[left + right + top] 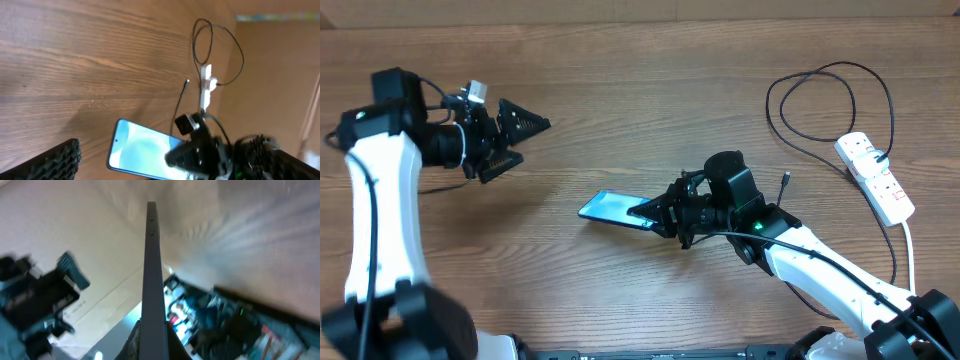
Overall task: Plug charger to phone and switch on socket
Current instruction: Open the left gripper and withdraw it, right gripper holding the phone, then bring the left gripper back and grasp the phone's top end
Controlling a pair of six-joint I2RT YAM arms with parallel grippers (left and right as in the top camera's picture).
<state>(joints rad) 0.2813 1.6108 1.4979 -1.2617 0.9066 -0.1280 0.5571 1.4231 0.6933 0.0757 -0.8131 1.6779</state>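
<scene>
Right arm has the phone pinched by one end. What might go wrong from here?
The right gripper grips only one end of the phone, so it may pivot or slip. The charger has its tip beyond the right arm, far from the open left gripper; reaching across risks a collision. Its cable loops by the socket, so tugging could drag that.

The lit phone [610, 209] is held tilted above mid-table. The black charger [768, 100] lies looped beside the white socket [875, 177].
</scene>
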